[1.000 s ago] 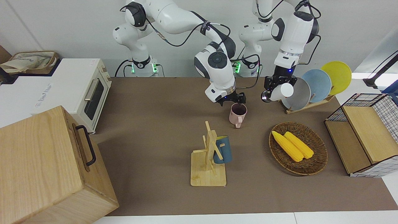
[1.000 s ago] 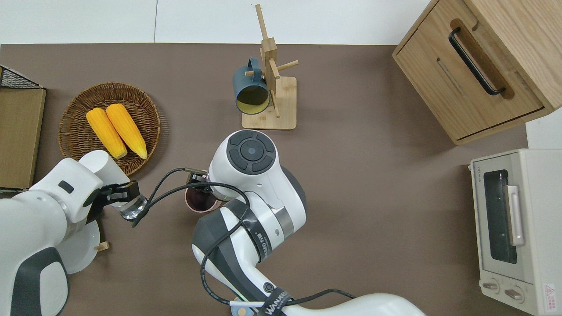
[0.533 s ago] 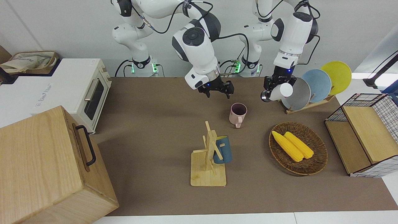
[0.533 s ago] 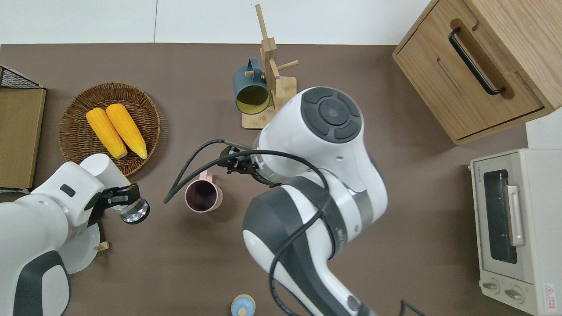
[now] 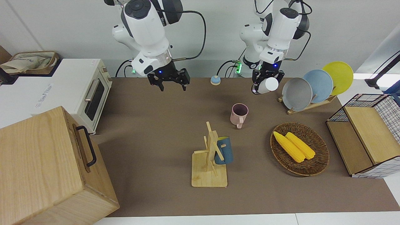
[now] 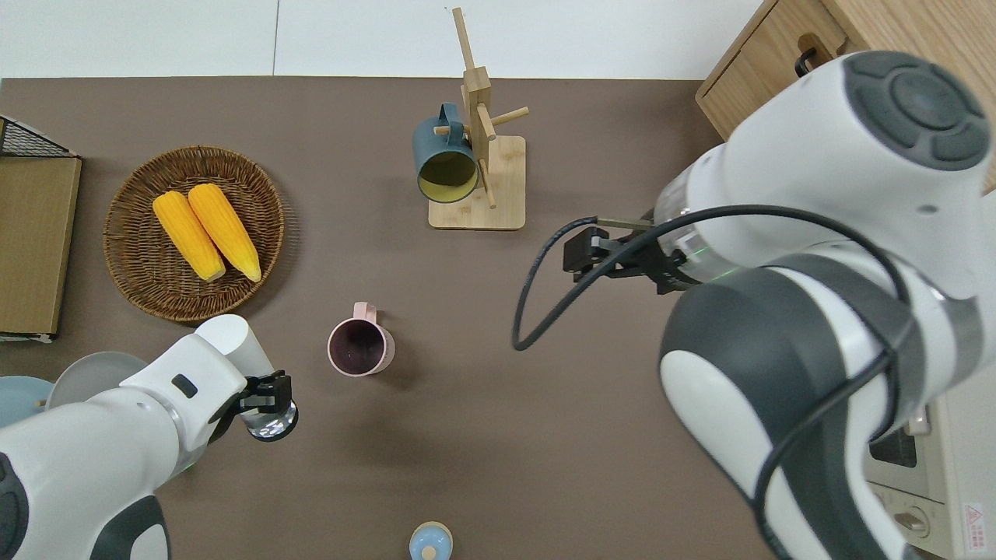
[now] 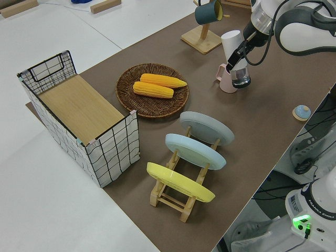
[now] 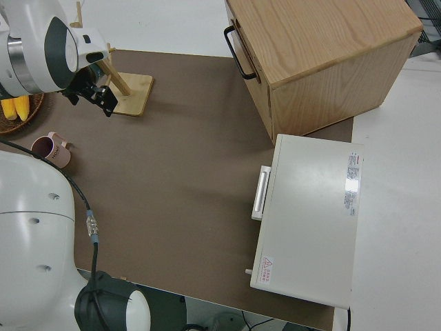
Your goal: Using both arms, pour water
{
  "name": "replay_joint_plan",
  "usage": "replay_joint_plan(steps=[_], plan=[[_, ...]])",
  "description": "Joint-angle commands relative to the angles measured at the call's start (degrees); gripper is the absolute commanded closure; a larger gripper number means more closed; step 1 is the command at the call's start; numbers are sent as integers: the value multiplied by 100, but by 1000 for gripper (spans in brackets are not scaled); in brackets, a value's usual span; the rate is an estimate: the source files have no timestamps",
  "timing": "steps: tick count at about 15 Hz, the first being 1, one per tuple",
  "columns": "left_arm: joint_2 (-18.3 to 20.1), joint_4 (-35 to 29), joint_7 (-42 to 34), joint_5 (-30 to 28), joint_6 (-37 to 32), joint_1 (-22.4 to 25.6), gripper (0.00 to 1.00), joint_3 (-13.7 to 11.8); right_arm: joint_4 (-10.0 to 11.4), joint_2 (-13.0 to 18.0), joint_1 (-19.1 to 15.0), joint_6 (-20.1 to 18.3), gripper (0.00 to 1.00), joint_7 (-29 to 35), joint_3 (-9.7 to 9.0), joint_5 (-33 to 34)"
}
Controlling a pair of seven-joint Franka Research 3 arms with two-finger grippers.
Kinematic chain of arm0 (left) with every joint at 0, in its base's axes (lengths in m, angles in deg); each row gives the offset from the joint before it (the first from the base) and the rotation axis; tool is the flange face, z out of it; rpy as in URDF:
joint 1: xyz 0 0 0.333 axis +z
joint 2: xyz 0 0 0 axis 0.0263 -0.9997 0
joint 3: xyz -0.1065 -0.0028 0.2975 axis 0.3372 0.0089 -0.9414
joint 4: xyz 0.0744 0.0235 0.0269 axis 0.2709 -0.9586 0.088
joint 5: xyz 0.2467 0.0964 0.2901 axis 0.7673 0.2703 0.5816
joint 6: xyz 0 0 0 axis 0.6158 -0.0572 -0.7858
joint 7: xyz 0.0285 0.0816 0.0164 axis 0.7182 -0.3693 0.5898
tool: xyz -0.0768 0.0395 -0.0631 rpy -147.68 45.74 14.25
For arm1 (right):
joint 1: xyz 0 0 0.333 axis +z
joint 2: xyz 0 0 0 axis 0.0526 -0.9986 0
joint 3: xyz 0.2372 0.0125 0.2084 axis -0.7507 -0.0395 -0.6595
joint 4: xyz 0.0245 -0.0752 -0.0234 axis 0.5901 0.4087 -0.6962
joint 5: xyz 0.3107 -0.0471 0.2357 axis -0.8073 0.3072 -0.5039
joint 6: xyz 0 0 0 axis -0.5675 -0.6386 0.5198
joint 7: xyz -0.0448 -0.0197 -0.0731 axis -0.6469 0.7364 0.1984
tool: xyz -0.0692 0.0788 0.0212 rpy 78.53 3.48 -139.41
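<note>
A pink mug stands upright near the middle of the table. My left gripper is shut on a white bottle with a clear end, held tilted in the air. It hangs over bare table beside the mug, toward the left arm's end. My right gripper is open and holds nothing. It hangs over bare table toward the right arm's end, well away from the mug.
A wooden mug rack carries a blue mug. A wicker basket holds two corn cobs. A plate rack, a wire crate, a toaster oven and a wooden cabinet line the ends. A small blue knob lies near the robots.
My right gripper rose off the pink mug and swung toward the right arm's end of the table. My left gripper carried the bottle away from the plate rack, closer to the robots' edge.
</note>
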Motion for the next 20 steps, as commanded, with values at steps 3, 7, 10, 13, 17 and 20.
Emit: replay_joint_plan(steps=[3,7,10,13,17,20], plan=[[73,-79,296,-84,-149,-512,990,-2,146,281,-979,-360,11,-1609,-100,589],[-103,-79,375,-84,-149,-522,990,314,190,510,-1278,-633,11,-2101,-47,993],[-278,-79,437,-84,-149,-522,990,481,251,676,-1568,-686,11,-2681,-21,1143],[-401,-79,551,-84,-184,-522,990,639,532,975,-1578,-739,11,-2779,171,1354],[-586,-79,578,-49,-290,-513,990,692,682,1081,-1587,-809,11,-2928,339,1319],[-744,-18,525,-31,-386,-470,994,692,639,1055,-1596,-836,11,-2893,313,1240]])
